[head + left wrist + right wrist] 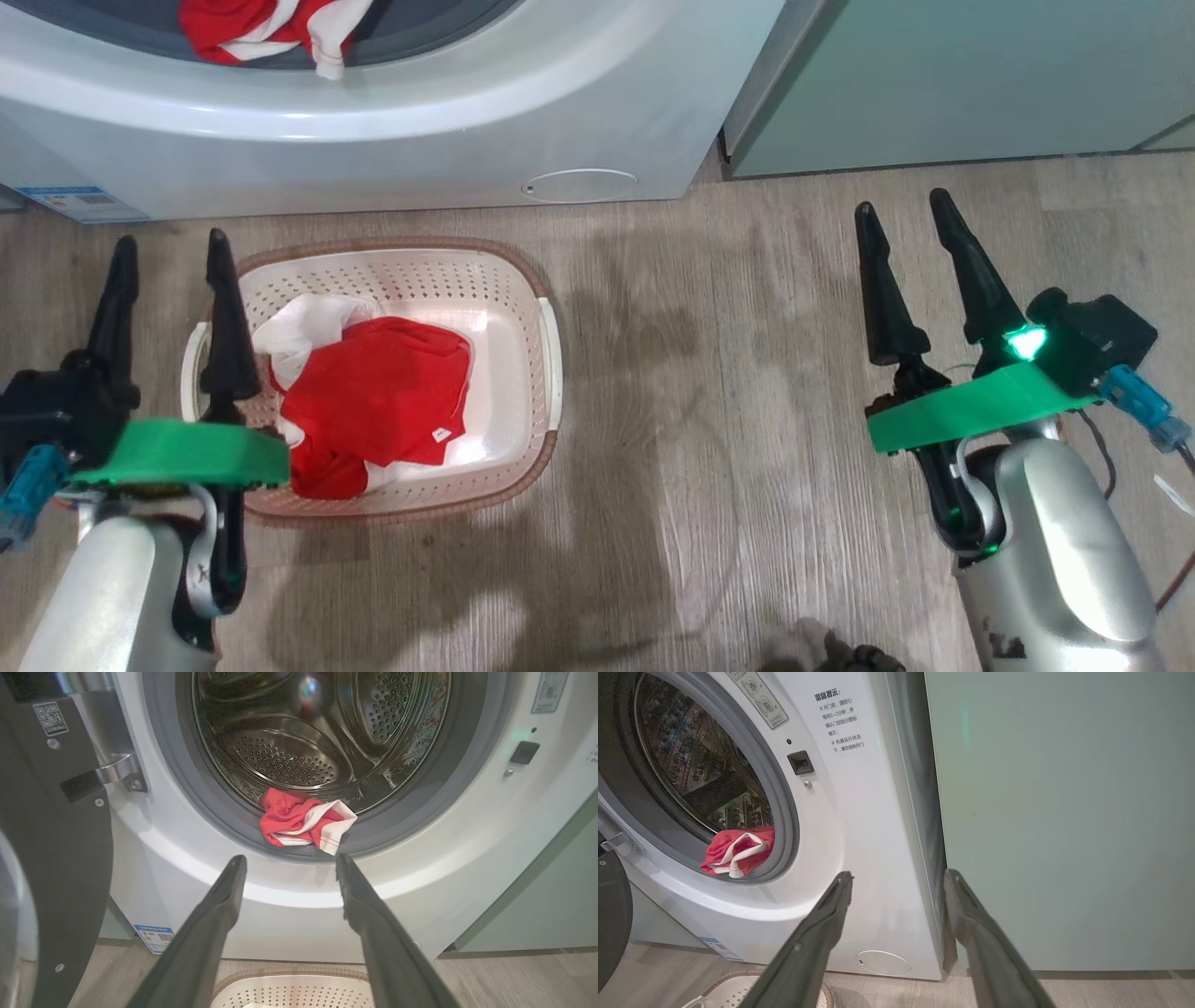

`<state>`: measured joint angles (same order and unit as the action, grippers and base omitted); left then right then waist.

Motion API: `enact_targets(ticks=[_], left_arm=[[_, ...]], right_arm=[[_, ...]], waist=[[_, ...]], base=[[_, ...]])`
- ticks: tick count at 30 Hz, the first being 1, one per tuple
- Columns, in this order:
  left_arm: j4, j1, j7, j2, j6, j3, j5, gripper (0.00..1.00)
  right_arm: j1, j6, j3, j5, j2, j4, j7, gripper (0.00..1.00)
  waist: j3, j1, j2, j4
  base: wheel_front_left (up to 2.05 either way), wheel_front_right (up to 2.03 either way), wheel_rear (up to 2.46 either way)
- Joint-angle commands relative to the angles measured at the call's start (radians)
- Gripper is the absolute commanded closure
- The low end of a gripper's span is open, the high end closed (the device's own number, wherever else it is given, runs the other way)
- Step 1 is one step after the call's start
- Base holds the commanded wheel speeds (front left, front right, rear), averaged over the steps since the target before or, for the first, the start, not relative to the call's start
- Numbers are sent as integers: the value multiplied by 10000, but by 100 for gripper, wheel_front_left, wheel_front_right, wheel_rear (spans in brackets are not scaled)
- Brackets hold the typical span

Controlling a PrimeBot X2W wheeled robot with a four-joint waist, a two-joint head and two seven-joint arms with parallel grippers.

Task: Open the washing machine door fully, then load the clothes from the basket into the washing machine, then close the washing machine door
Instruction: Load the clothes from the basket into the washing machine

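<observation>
Left gripper (171,247) and right gripper (901,205) are both spread and holding nothing; red clothes (383,392) lie in the basket (392,248).

The left gripper hovers over the basket's left rim, with the clothes just right of its inner finger. A second red-and-white garment (303,821) drapes over the grey gasket (168,765) of the washing machine (373,159). The washing machine door (70,858) is swung open to the left. The right gripper hangs over bare floor (709,373), well apart from the basket and near the green cabinet (934,84).
</observation>
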<state>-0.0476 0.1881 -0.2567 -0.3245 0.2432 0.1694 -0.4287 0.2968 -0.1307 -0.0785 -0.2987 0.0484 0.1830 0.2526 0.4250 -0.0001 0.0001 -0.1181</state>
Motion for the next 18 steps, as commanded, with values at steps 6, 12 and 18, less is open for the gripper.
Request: enact_targets(ticks=[6,12,18], left_arm=[[-214,175,11,-288,-11,-277,95,0],[-166,586,353,-352,-142,-105,36,0],[149,2224,1212,-676,-738,212,-69,0]], right_arm=[[65,0,-224,41,18,-276,91,0],[110,0,-193,7,18,-358,91,0],[268,0,-300,-109,18,-523,91,0]], waist=[[78,1,-1,-16],[264,1,-1,-11],[703,1,-1,-171]], base=[[0,0,0],[0,0,0],[0,0,0]])
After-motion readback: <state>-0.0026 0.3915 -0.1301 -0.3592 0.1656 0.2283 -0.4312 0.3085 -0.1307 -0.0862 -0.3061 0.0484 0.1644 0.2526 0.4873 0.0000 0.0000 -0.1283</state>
